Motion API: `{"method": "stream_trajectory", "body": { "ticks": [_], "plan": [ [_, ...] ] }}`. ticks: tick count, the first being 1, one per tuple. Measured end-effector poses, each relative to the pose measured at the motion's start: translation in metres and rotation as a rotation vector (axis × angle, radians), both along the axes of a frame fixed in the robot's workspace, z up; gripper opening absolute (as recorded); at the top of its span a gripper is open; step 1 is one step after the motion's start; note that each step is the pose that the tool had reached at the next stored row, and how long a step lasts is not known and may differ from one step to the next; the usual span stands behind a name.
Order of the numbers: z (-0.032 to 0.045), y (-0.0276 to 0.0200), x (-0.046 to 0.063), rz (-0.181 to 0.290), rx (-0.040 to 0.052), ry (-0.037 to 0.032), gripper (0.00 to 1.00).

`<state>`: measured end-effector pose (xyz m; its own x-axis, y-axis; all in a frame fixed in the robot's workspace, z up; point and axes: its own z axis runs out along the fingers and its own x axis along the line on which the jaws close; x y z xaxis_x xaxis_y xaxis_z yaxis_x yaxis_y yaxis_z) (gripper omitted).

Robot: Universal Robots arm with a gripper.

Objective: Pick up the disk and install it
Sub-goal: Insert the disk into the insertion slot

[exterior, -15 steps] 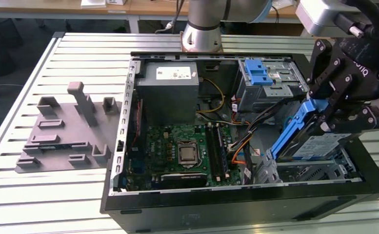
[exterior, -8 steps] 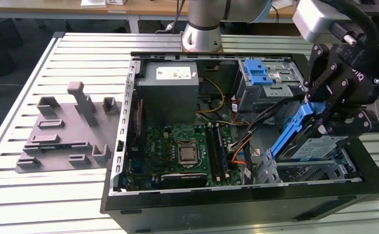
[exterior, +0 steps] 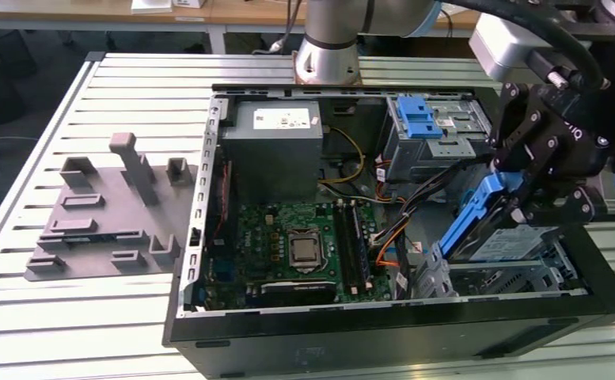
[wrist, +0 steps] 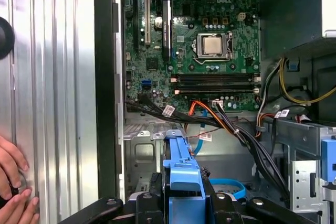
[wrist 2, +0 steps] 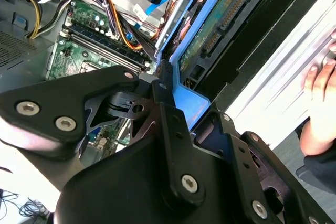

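The disk (exterior: 506, 242), a silver drive in a blue plastic carrier frame, hangs tilted inside the open computer case (exterior: 392, 328), at the exterior view's right, just above a metal drive bay (exterior: 518, 277). My black gripper (exterior: 534, 198) is shut on its blue frame from above. In the second wrist view the disk (wrist 2: 215, 30) shows its green circuit-board underside, with the gripper (wrist 2: 164, 85) clamped on the blue edge. In the first wrist view the blue carrier (wrist: 181, 174) stands between the fingers (wrist: 152, 203).
A grey power supply box (exterior: 275, 146), a blue-latched drive cage (exterior: 434, 123), the motherboard (exterior: 286, 245) and loose cables (wrist: 231, 124) fill the case. A grey fixture plate (exterior: 107, 214) lies on the slatted table. A person's hand (wrist: 13, 182) rests beside the case.
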<state>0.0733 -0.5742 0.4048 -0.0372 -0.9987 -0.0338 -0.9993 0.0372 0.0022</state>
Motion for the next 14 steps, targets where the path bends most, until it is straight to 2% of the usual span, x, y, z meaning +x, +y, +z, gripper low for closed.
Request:
{"method": "stream_trajectory", "body": {
  "ticks": [8,9,14],
  "plan": [
    [-0.0066,0.0000,0.0000,0.000,-0.0003,0.0000,0.38],
    [-0.0073,0.0000,0.0000,0.000,0.0001,-0.0001,0.44],
    [-0.0106,0.0000,0.0000,0.000,-0.0001,0.0000,0.43]
  ]
}}
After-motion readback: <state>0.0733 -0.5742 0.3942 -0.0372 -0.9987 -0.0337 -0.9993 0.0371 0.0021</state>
